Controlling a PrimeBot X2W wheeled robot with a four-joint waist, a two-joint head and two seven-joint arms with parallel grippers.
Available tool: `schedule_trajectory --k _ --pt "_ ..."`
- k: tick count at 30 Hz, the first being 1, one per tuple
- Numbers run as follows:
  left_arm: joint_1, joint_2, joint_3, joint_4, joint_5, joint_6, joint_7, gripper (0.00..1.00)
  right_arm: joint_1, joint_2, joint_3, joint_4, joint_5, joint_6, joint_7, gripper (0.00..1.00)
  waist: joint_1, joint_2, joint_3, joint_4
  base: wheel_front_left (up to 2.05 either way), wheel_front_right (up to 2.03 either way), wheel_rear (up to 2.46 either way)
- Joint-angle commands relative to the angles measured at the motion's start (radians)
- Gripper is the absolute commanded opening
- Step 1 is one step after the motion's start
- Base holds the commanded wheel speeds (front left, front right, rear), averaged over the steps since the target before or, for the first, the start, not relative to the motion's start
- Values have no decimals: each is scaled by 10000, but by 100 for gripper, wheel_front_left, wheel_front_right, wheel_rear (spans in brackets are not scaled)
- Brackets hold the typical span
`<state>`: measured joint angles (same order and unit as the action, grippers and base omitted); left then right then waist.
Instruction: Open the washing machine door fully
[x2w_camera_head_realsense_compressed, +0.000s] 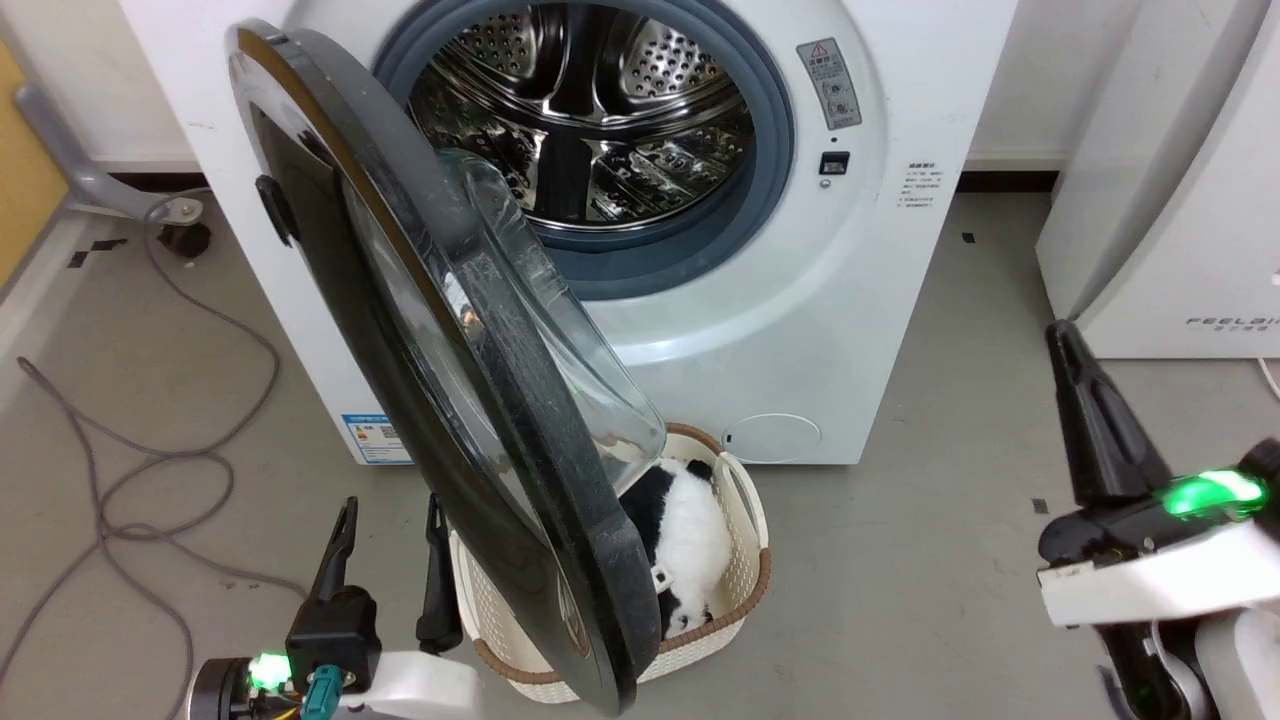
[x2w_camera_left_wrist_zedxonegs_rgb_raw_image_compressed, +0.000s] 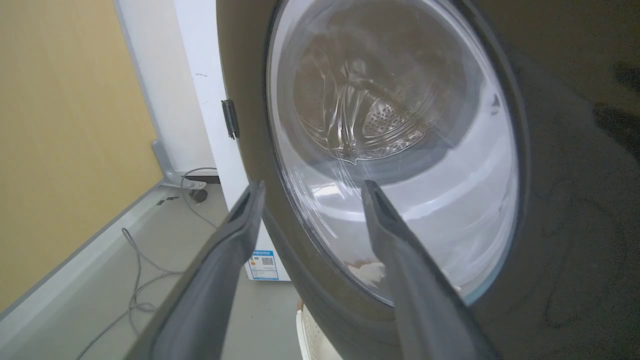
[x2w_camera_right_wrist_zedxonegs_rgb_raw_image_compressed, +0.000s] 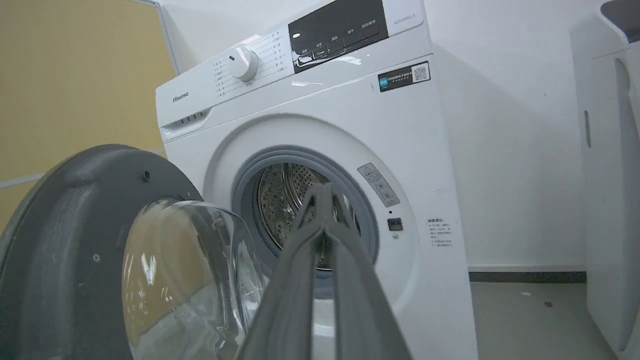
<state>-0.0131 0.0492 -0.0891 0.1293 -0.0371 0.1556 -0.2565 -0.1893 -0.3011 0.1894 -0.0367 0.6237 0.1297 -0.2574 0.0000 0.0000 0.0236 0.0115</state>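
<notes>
The washing machine (x2w_camera_head_realsense_compressed: 760, 300) is a white front loader with a grey gasket and a steel drum (x2w_camera_head_realsense_compressed: 590, 110). Its door (x2w_camera_head_realsense_compressed: 330, 300), a glossy black disc with a bulging glass bowl (x2w_camera_head_realsense_compressed: 560, 340), stands swung out about halfway, edge-on in the head view and hinged on the left. A small handle tab (x2w_camera_left_wrist_zedxonegs_rgb_raw_image_compressed: 230, 118) sits on the rim. My left gripper (x2w_camera_head_realsense_compressed: 392, 500) is open, low beside the door's outer face (x2w_camera_left_wrist_zedxonegs_rgb_raw_image_compressed: 575, 200), fingers (x2w_camera_left_wrist_zedxonegs_rgb_raw_image_compressed: 390, 235) pointing up along it; I cannot tell if they touch. My right gripper (x2w_camera_head_realsense_compressed: 1062, 335) is shut on nothing, away to the right, facing the drum opening (x2w_camera_right_wrist_zedxonegs_rgb_raw_image_compressed: 280, 200).
A cream basket (x2w_camera_head_realsense_compressed: 745, 560) holding a black-and-white plush item stands on the floor under the door's free edge. Grey cables (x2w_camera_head_realsense_compressed: 180, 470) loop on the floor at left by a yellow wall (x2w_camera_left_wrist_zedxonegs_rgb_raw_image_compressed: 65, 125). A white appliance (x2w_camera_head_realsense_compressed: 1180, 200) stands at right.
</notes>
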Motion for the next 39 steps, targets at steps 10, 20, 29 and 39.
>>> schedule_trajectory --k 10,20,29,39 --pt "109 13 60 -63 80 -29 -53 100 2112 1654 -1916 -430 -4281 10 -42 0 0 0 104 18 0 0 0" --pt "133 12 72 -59 44 -6 -53 100 2908 2388 -2374 391 -4679 10 -43 100 0 0 28 35 0 0 0" --pt "105 23 137 -86 39 -45 -53 0 2929 2478 -2430 584 -5107 10 -43 100 0 0 -81 115 0 0 0" --pt "-261 325 386 -1975 318 47 -53 0 3020 2505 -2518 279 -5099 10 -43 100 0 0 -185 218 0 0 0"
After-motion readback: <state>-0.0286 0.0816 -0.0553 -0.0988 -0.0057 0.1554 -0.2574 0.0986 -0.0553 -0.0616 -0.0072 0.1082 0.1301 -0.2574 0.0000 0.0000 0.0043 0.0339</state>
